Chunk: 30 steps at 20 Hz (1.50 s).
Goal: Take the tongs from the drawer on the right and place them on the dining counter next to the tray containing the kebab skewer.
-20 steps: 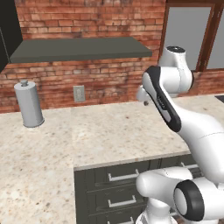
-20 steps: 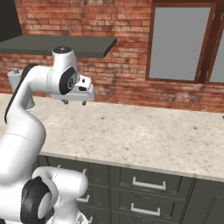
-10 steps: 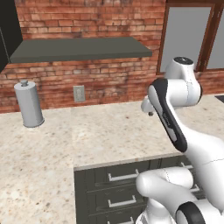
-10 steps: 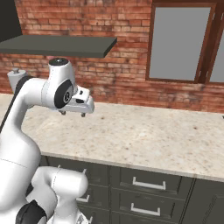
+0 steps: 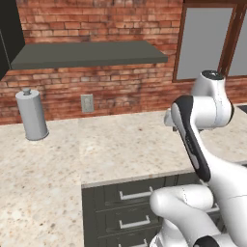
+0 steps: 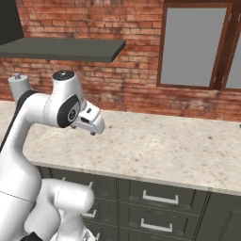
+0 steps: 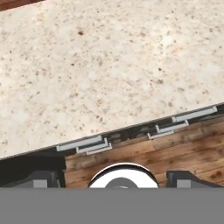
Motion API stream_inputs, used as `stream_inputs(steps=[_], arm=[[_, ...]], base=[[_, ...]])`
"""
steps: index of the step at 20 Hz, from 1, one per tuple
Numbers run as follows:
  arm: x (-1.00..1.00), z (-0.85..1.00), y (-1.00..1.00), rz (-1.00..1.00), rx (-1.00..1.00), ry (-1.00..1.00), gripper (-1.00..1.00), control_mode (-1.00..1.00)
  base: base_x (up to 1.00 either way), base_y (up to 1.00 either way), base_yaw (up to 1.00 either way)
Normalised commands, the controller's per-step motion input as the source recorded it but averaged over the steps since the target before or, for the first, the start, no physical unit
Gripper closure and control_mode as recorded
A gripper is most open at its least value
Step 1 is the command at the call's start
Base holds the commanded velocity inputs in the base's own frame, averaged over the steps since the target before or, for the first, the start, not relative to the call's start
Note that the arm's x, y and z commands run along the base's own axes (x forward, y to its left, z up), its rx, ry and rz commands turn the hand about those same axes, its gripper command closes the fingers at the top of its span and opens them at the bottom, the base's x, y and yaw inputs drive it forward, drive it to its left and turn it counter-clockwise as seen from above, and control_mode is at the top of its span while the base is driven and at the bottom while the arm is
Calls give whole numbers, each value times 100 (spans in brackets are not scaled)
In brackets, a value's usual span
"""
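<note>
Though visible, end effector fingertips indistinct.

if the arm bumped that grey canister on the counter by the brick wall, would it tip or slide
The grey canister stands tall and narrow on a small base, so a high knock would likely tip it. Once down, its round body would probably roll. The counter looks smooth, so a low push might slide it instead.

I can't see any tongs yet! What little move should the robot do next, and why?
Probably lower the gripper toward the drawer on the right: it looks shut, and the open gripper hangs above the worktop.
</note>
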Motion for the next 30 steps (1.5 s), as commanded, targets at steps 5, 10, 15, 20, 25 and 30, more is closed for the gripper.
stream_inputs(steps=[5, 10, 15, 20, 25, 30], arm=[[-10, -19, -44, -26, 7, 0, -100, -100], [-10, -19, -48, -21, 9, 1, -100, -100], [-1, -22, -18, -7, 2, 2, -100, -100], [-1, -22, -24, -5, 2, 0, -100, -100], [-5, -9, -26, -12, 5, 0, -100, -100], [0, -8, -32, -21, 8, 0, -100, -100]], base=[[0, 0, 0], [0, 0, 0], [0, 0, 0], [0, 0, 0], [0, 0, 0], [0, 0, 0]])
